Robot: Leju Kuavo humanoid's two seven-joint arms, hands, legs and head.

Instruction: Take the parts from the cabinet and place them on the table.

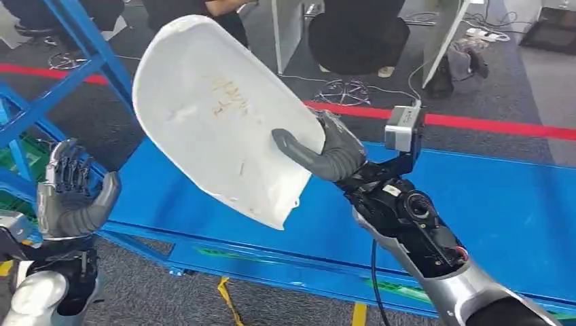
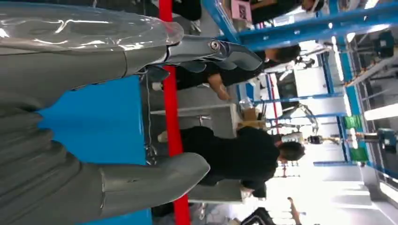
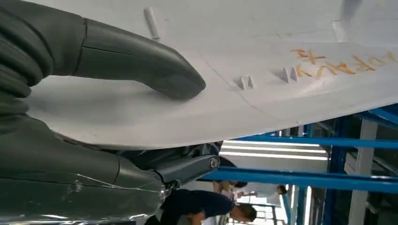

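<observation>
A large white curved plastic part [image 1: 217, 115] with orange writing is held up in the air over the blue table [image 1: 489, 210]. My right hand [image 1: 326, 151] grips its edge, thumb on the near face and fingers behind. The right wrist view shows the thumb pressed on the white part [image 3: 263, 70] and the dark fingers [image 3: 187, 166] under it. My left hand [image 1: 68, 190] is raised at the lower left with fingers apart and nothing in it. In the left wrist view the left hand [image 2: 84, 122] stands open before the blue table [image 2: 103, 122].
A blue rack frame [image 1: 75, 75] stands at the left with green crates [image 1: 27, 170] behind it. A red floor line [image 1: 475, 122] runs behind the table. People in black [image 1: 356, 34] sit beyond it, near white desks [image 1: 441, 34].
</observation>
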